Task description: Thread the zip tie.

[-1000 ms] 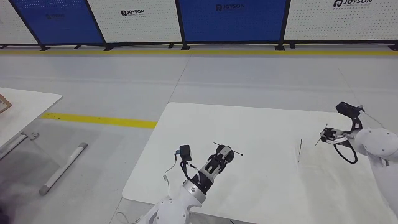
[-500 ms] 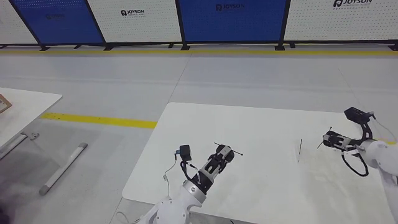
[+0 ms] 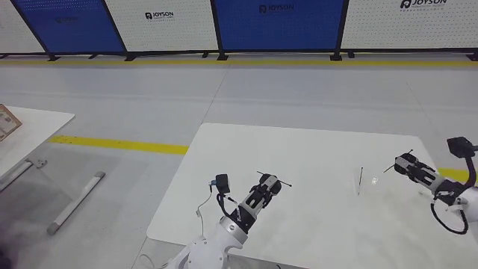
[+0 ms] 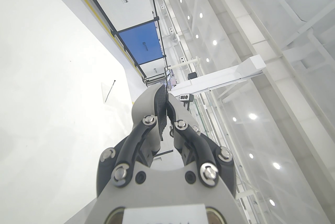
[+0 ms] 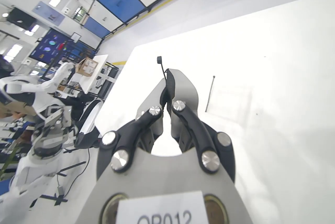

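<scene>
My left gripper (image 3: pixel 270 185) is over the table's left-middle part, shut on a black zip tie (image 3: pixel 282 183) that crosses its tips. In the left wrist view its fingers (image 4: pixel 161 102) are pressed together. My right gripper (image 3: pixel 407 166) is at the table's right side, shut on a second zip tie (image 3: pixel 390 168). The tie's head (image 5: pixel 159 60) sticks out past the fingertips (image 5: pixel 171 83). A third zip tie (image 3: pixel 360 179) (image 4: pixel 110 91) (image 5: pixel 210 94) lies loose on the white table (image 3: pixel 314 149), between the two arms and nearer the right one.
A faint transparent sheet (image 5: pixel 233 104) lies beside the loose tie. A second white table (image 3: pixel 33 131) with a cardboard box (image 3: pixel 7 122) stands far left. Blue and white panels (image 3: pixel 276 7) fence the back. The right gripper is close to the table's right edge.
My right arm has drawn back to the right, carrying its zip tie away from the loose tie. The left arm and its tie have stayed put.
</scene>
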